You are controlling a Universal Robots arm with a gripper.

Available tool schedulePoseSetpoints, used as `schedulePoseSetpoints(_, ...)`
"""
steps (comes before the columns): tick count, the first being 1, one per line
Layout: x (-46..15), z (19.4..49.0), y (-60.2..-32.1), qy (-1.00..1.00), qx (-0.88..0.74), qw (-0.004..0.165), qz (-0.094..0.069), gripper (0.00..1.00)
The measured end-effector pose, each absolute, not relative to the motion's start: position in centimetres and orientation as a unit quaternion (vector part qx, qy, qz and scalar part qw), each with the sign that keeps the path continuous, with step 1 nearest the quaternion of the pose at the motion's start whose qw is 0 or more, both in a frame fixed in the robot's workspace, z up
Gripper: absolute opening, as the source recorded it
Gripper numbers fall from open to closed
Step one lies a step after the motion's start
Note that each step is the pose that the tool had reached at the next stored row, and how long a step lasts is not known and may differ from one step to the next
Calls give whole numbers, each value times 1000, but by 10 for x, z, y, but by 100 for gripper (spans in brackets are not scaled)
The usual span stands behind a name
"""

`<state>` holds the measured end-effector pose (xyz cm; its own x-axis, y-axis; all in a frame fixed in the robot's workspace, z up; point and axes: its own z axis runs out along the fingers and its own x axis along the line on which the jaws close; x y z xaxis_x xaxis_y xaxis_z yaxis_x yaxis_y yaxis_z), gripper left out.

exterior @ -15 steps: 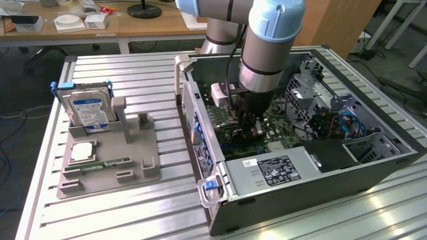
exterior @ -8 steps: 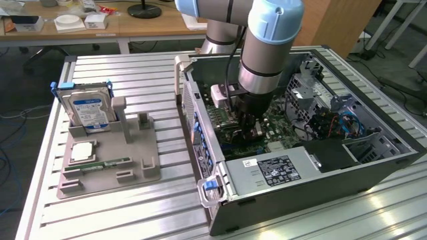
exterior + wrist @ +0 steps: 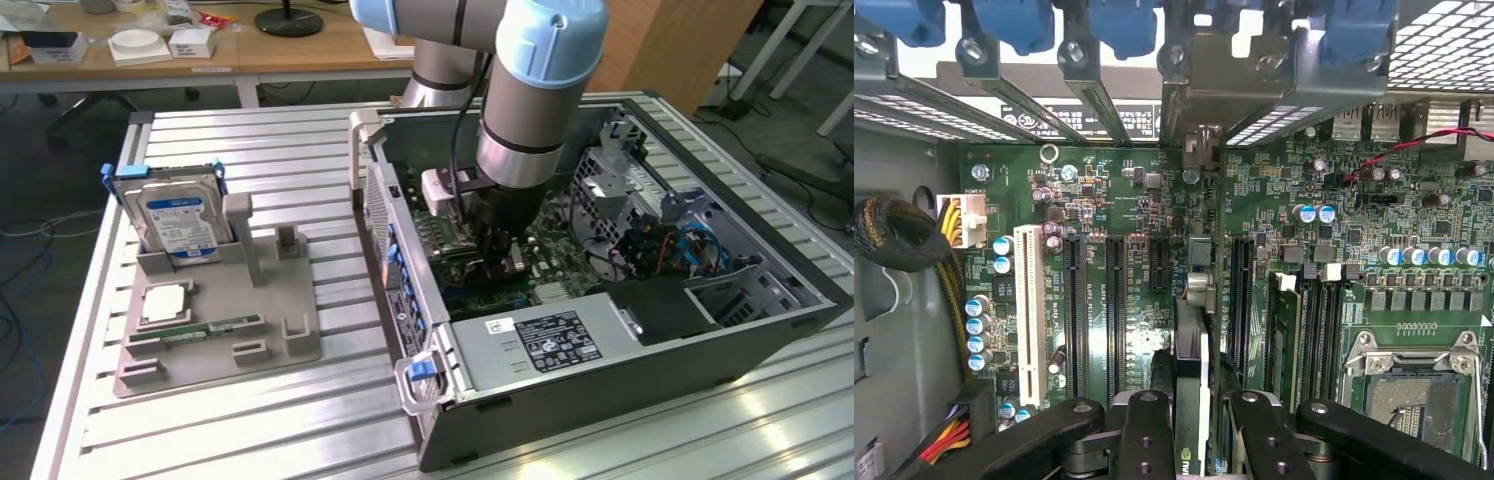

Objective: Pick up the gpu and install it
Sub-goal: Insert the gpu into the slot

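Behind your slatted table (image 3: 267, 420) sits a wooden desk. Your arm (image 3: 534, 90) reaches straight down into the open case (image 3: 641, 370). Your wrist view adds the claw (image 3: 1194, 420) clamped on the gpu (image 3: 1192, 370), edge-on above the motherboard (image 3: 1154, 200) slots.

The green gpu (image 3: 1192, 385) is showing edge-on between the black claw (image 3: 1192, 440) fingers. The hard drive (image 3: 180, 220) is wearing a blue label; the table (image 3: 267, 150) is gleaming silver-grey, ribbed.
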<state>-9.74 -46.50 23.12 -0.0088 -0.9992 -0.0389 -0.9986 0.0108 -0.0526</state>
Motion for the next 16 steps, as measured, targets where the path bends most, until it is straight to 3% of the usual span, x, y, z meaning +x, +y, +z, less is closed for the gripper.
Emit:
schedulePoseSetpoints(3,-98,232,-465,710,-703,33,-5,27)
schedulePoseSetpoints(4,-97,234,-465,710,-703,32,-5,34)
schedulePoseSetpoints(16,-97,256,-465,710,-703,33,-6,34)
